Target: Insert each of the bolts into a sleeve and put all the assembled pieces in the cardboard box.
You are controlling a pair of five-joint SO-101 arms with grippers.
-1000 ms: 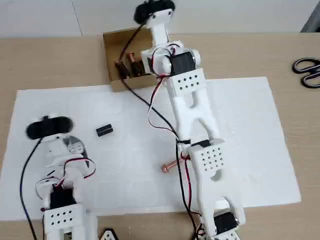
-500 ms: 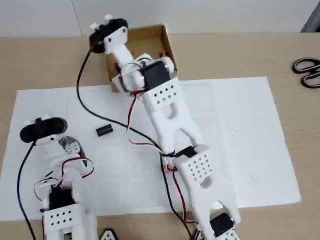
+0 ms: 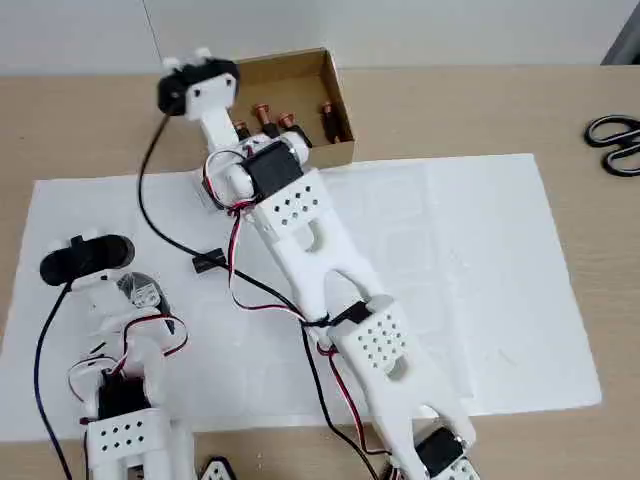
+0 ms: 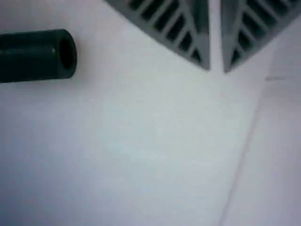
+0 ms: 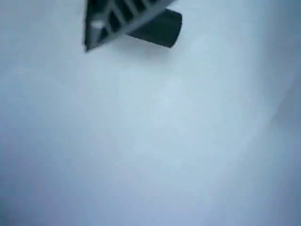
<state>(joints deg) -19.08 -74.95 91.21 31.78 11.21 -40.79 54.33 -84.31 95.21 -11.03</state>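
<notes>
A black sleeve (image 3: 206, 262) lies on the white sheet (image 3: 480, 260) between the two arms. My right arm (image 3: 290, 210) stretches from the front edge toward the cardboard box (image 3: 340, 90), its wrist just left of the box. In its wrist view my right gripper (image 5: 113, 21) hangs close over the sleeve (image 5: 160, 28). My left gripper (image 3: 140, 290) rests low at the left, shut and empty (image 4: 215, 56), with the sleeve (image 4: 37, 54) a short way off. Several bolt-and-sleeve pieces (image 3: 265, 115) lie in the box.
Black scissors (image 3: 615, 145) lie on the bare wood at the far right. The right half of the sheet is free. The right arm's cables (image 3: 200, 250) trail across the sheet near the sleeve.
My right arm swung left from over the box to the sheet beside it, uncovering the pieces inside. It now covers the spot where a loose bolt lay. The left arm barely moved.
</notes>
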